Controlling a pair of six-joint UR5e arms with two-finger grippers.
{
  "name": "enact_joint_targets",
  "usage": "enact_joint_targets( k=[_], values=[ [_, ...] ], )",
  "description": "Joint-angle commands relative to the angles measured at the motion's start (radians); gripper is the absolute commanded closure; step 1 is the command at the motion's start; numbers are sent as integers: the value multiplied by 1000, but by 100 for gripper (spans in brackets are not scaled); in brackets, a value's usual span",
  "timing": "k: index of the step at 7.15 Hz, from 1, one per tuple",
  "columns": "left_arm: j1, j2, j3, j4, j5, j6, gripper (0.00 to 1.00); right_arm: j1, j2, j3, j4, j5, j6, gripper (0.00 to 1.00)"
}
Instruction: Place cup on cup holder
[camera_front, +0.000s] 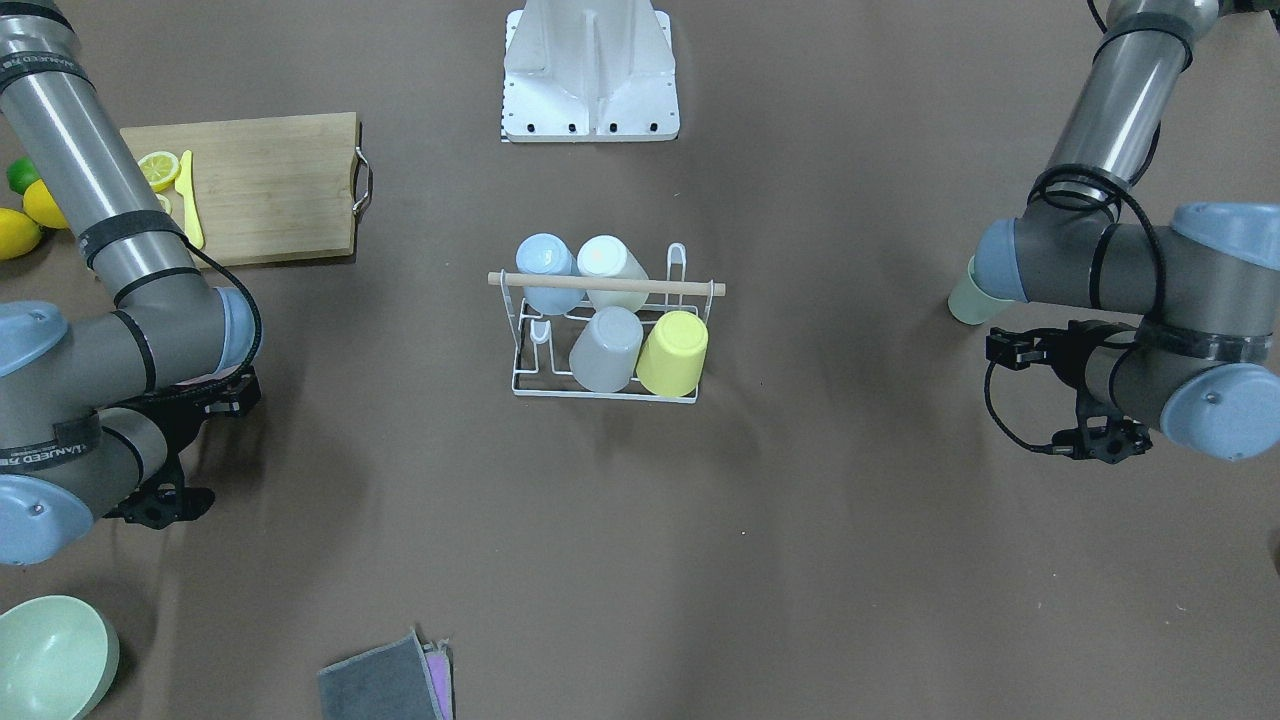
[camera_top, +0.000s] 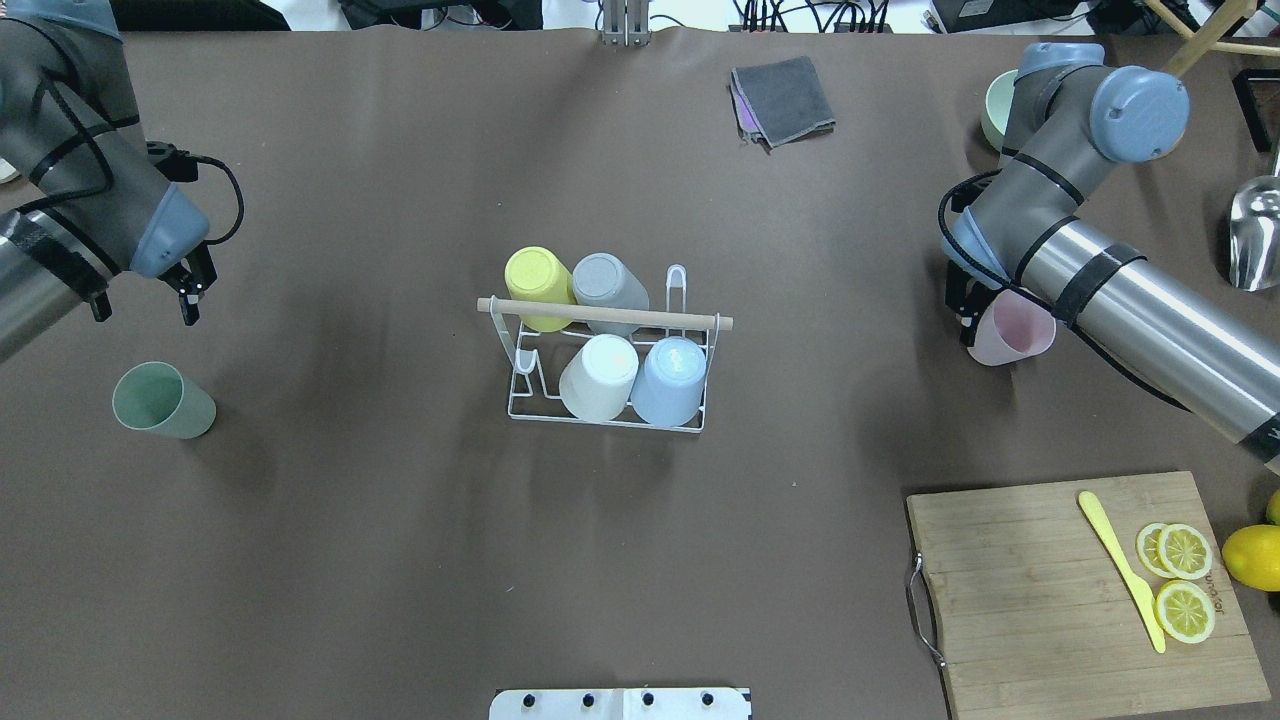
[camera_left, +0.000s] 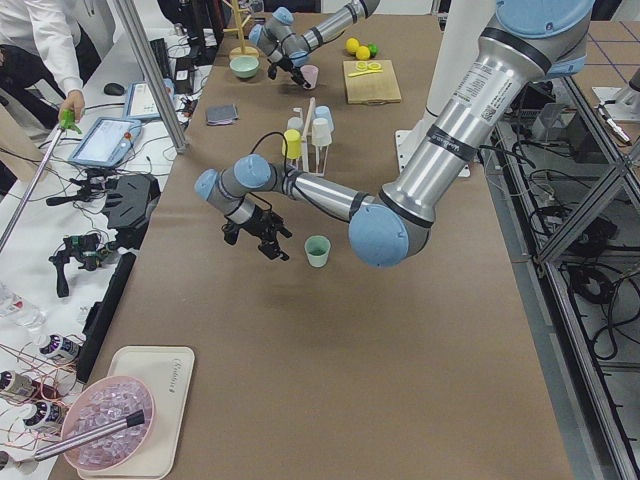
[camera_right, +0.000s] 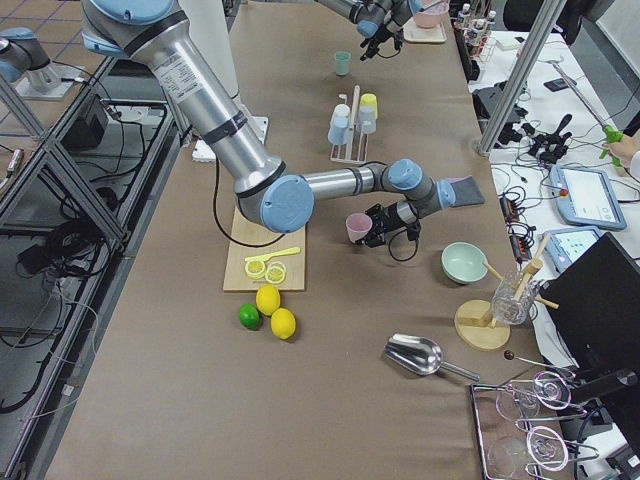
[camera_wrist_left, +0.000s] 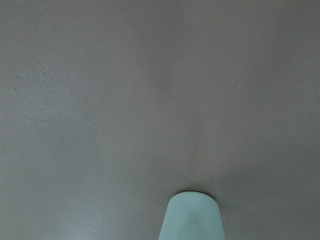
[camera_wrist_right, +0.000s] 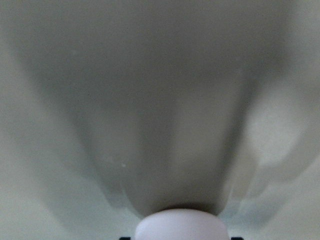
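The white wire cup holder (camera_top: 520, 400) with a wooden rod (camera_top: 605, 314) stands mid-table. Yellow (camera_top: 538, 280), grey (camera_top: 608, 283), white (camera_top: 600, 378) and blue (camera_top: 670, 382) cups sit upside down on it. One prong at each end (camera_top: 677, 285) is bare. My right gripper (camera_top: 968, 310) is shut on a pink cup (camera_top: 1012, 333), low over the table; the cup fills the bottom of the right wrist view (camera_wrist_right: 182, 225). A green cup (camera_top: 160, 400) stands upright on the table. My left gripper (camera_top: 195, 292) is open and empty, just beyond it. The green cup's side shows in the left wrist view (camera_wrist_left: 191, 217).
A wooden cutting board (camera_top: 1050, 590) with lemon slices (camera_top: 1183, 580) and a yellow knife (camera_top: 1120, 570) lies near the right arm. Folded cloths (camera_top: 785, 100), a green bowl (camera_top: 995, 105) and a metal scoop (camera_top: 1255, 230) lie along the far side.
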Motion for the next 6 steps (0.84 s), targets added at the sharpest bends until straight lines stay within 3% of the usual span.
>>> enact_joint_targets(
  k=[1, 2, 5, 6],
  values=[
    [32, 8, 0, 0, 0, 0, 2, 30, -1, 57, 8, 25, -35, 61],
    [43, 8, 0, -2, 0, 0, 2, 37, -8, 98, 21, 45, -41, 61],
    [78, 31, -4, -18, 3, 2, 2, 50, -63, 154, 263, 185, -29, 61],
    [80, 46, -12, -28, 3, 2, 2, 50, -64, 152, 405, 202, -27, 61]
  ],
)
